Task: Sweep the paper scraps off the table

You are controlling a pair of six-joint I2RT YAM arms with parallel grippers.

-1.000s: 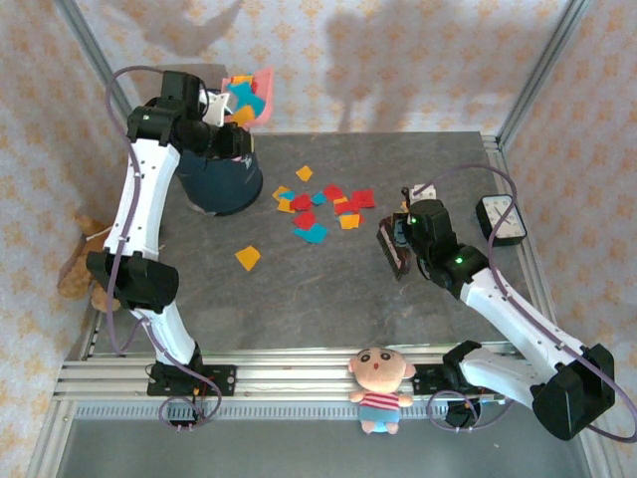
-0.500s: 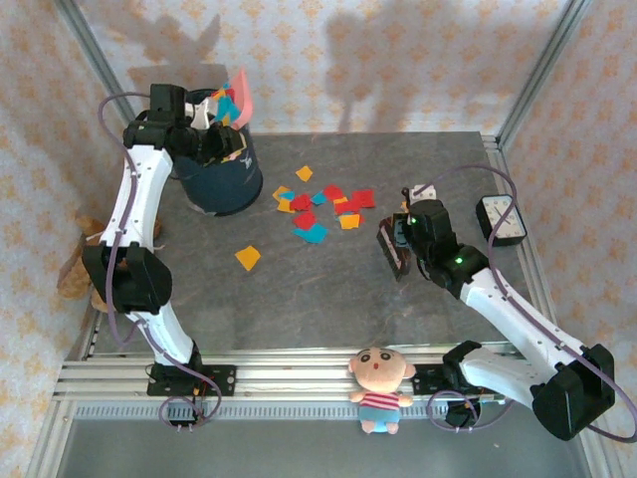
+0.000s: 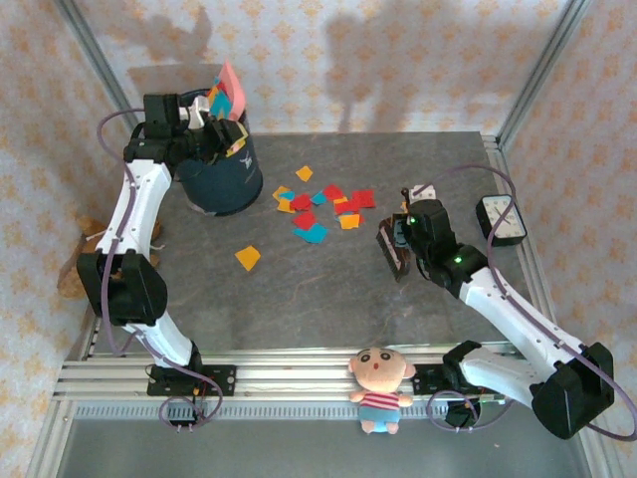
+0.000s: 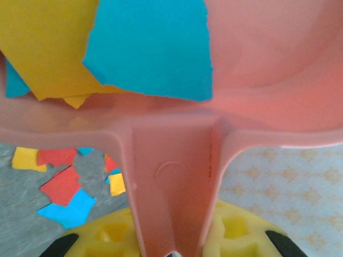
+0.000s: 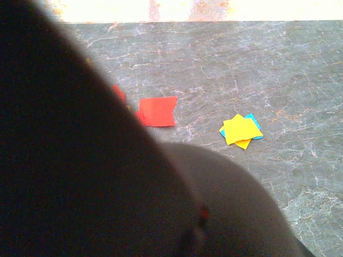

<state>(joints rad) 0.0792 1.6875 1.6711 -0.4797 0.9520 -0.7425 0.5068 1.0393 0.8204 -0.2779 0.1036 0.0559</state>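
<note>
At the near edge of your surface a doll sits on the rail between the two arm bases. Further in on the right, your right fingers are clamped on a dark brush, its head held up above the surface, well apart from the scraps. One orange scrap lies alone left of centre. Beyond it the main cluster of red, blue, orange and yellow bits spreads over the middle of the surface, with a single orange bit just behind. The right wrist view shows a red scrap and a yellow one lying on a blue one. A clock lies at the right edge. At the far left, your left fingers are closed on the handle of the pink dustpan, held tilted steeply over the dark bin. Blue and yellow scraps cling inside the pan.
</note>
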